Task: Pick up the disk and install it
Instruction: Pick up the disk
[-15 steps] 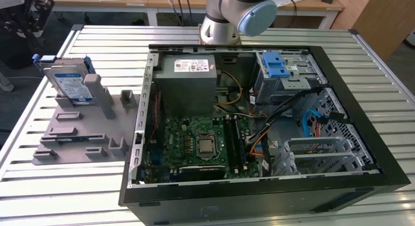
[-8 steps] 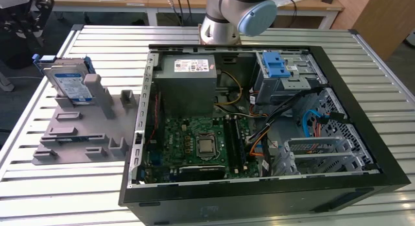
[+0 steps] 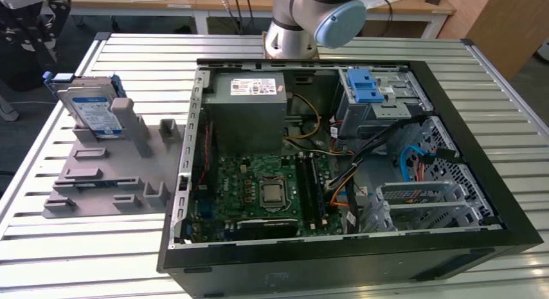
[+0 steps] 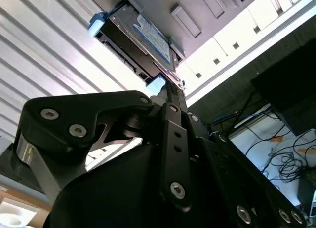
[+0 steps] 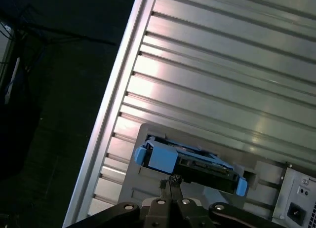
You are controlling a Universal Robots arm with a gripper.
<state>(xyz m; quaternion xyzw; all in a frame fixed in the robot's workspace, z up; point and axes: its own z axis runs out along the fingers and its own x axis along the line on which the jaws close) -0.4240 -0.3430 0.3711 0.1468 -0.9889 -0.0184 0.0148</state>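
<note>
**A:** What stands at the exterior view's left?

**B:** The disk (image 3: 92, 109). It stands upright on its edge in a grey slotted holder (image 3: 107, 177), which lies on the slatted metal table (image 3: 77, 260). Its blue-and-white label faces the camera, and the blue frame shows round its edges. It stands free, gripped by nothing.

**A:** And further along?

**B:** The open computer case (image 3: 343, 263) lies just beside the holder. Inside it, going rightward, there is a grey power supply (image 3: 249, 103) with a white sticker and a green motherboard (image 3: 261, 183) nearer the camera. After those comes a silver drive cage (image 3: 382, 106) with a blue latch (image 3: 367, 90), in the far corner. The disk is outside the case, well apart from that cage.

**A:** Where is the arm?

**B:** Its base (image 3: 287, 38) rises behind the case, at the far side of the table.

**A:** And the pincer?

**B:** In the first wrist view the gripper (image 5: 170, 180) points toward the disk (image 5: 197, 164), whose blue-framed edge faces the camera. The two fingers are pressed together at their tips, with nothing between them. In the second wrist view the gripper (image 4: 170, 90) aims the same way. The disk (image 4: 148, 38) sits in its holder beyond the tips.
</note>
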